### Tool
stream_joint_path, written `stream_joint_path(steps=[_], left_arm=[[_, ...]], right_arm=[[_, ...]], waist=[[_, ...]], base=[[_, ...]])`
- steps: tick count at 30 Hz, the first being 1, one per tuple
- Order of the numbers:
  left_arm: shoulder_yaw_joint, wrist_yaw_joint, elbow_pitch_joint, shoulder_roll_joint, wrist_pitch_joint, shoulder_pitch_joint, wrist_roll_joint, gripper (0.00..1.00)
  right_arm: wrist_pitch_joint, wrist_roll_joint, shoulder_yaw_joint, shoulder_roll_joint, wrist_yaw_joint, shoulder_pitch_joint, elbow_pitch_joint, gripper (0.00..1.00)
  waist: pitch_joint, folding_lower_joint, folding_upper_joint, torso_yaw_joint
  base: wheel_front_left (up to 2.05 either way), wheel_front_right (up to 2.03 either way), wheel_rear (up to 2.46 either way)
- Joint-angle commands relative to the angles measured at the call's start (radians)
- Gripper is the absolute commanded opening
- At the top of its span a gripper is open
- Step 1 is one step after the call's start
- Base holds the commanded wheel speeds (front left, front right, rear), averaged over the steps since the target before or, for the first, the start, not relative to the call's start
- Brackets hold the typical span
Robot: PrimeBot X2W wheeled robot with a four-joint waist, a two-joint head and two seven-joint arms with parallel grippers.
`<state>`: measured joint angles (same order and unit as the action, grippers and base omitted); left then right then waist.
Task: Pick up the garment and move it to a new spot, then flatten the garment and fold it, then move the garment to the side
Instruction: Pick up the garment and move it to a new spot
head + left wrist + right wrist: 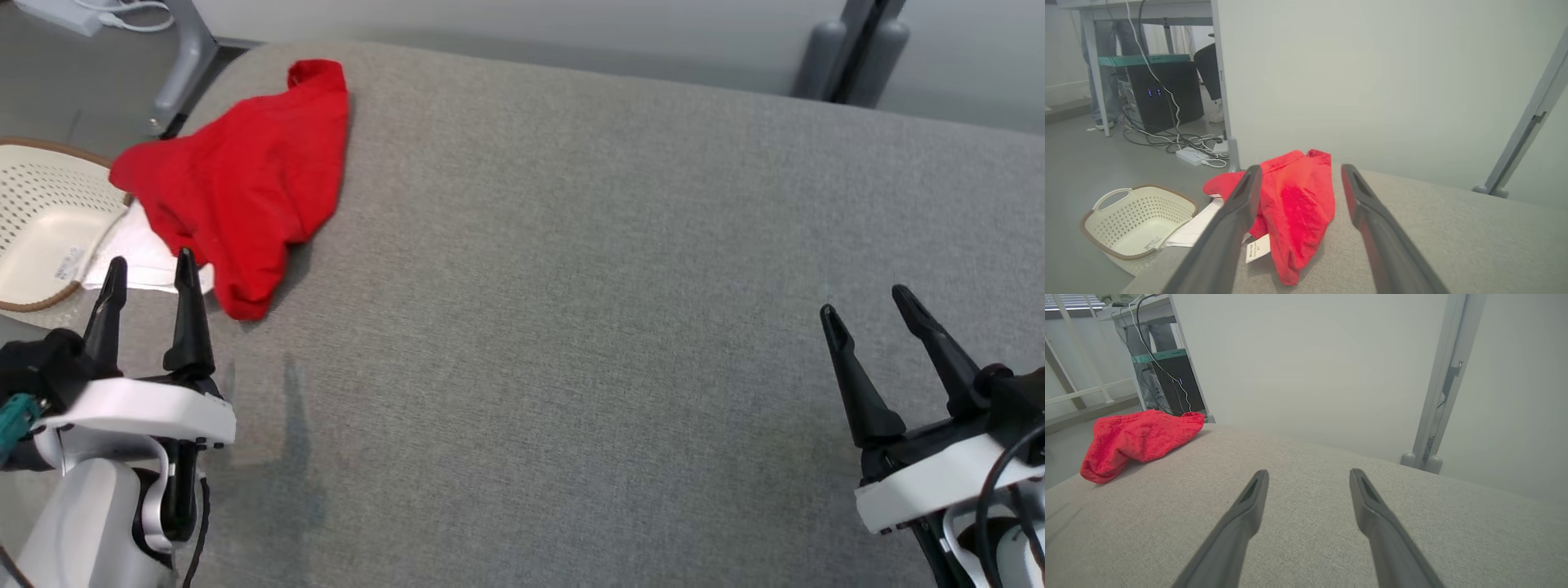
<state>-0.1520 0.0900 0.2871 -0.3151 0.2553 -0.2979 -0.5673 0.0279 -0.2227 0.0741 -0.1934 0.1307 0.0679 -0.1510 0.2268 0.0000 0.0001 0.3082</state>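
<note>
The garment is a bright red T-shirt lying crumpled at the far left of the grey padded table, with a separate white cloth under it hanging over the left edge. In the left wrist view the garment lies just beyond the fingertips, its white care label showing at the hem. My left gripper stands open right before the garment's near end, holding nothing. My right gripper is open at the lower right, far from the garment, over bare table.
A cream perforated basket stands on the floor beside the table's left edge. Cables, a power strip and a dark computer case sit under a desk beyond. Grey frame posts rise behind the table.
</note>
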Motion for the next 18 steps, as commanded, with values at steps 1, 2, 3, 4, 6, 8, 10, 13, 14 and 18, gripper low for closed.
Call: stream_joint_path(steps=[1, 2, 3, 4, 6, 8, 10, 13, 14, 18], left_arm=[[-0.001, -0.018, 0.048, 0.002, 0.003, -0.046, 0.002, 1.0], [0.007, -0.033, 0.083, 0.011, 0.004, -0.068, -0.014, 1.0], [0.014, -0.046, 0.12, 0.012, 0.005, -0.09, -0.017, 1.0], [0.013, -0.06, 0.162, 0.011, 0.006, -0.111, -0.013, 1.0], [0.018, -0.086, 0.244, 0.023, 0.007, -0.161, -0.024, 1.0], [0.022, -0.113, 0.322, 0.03, 0.007, -0.208, -0.032, 1.0], [0.022, -0.124, 0.365, 0.027, 0.008, -0.229, -0.027, 1.0], [0.027, -0.152, 0.466, 0.029, 0.008, -0.29, -0.026, 1.0], [0.029, -0.16, 0.499, 0.031, 0.008, -0.305, -0.028, 1.0], [0.033, -0.183, 0.608, 0.024, 0.008, -0.355, -0.02, 1.0]], right_arm=[[0.004, 0.006, -0.005, -0.011, 0.0, 0.022, -0.012, 1.0], [0.005, 0.009, -0.006, -0.014, 0.0, 0.029, -0.016, 1.0], [0.007, 0.009, -0.005, -0.017, 0.0, 0.038, -0.023, 1.0], [0.006, 0.01, -0.006, -0.019, 0.0, 0.046, -0.024, 1.0], [0.01, 0.013, -0.01, -0.024, 0.0, 0.057, -0.033, 1.0], [0.013, 0.017, -0.013, -0.028, 0.0, 0.069, -0.042, 1.0], [0.015, 0.016, -0.013, -0.03, 0.0, 0.074, -0.045, 1.0], [0.014, 0.021, -0.019, -0.035, 0.0, 0.086, -0.05, 1.0], [0.014, 0.021, -0.019, -0.036, 0.0, 0.09, -0.052, 1.0], [0.009, 0.022, -0.02, -0.032, 0.0, 0.097, -0.047, 1.0]], waist=[[0.089, 0.0, -0.0001, -0.06], [0.105, 0.0, -0.0001, -0.066], [0.123, 0.0, -0.0001, -0.074], [0.137, 0.0, -0.0001, -0.079], [0.166, 0.0, -0.0001, -0.086], [0.191, 0.0, -0.0001, -0.092], [0.202, 0.0, -0.0001, -0.096], [0.226, 0.0, -0.0001, -0.104], [0.232, 0.0, -0.0001, -0.106], [0.246, 0.0, -0.0001, -0.112]], base=[[0.0, 0.0, 0.0], [0.0, 0.0, 0.0], [0.0, 0.0, 0.0], [0.0, 0.0, 0.0], [0.0, 0.0, 0.0], [0.0, 0.0, 0.0], [0.0, 0.0, 0.0], [0.0, 0.0, 0.0], [0.0, 0.0, 0.0], [0.0, 0.0, 0.0]])
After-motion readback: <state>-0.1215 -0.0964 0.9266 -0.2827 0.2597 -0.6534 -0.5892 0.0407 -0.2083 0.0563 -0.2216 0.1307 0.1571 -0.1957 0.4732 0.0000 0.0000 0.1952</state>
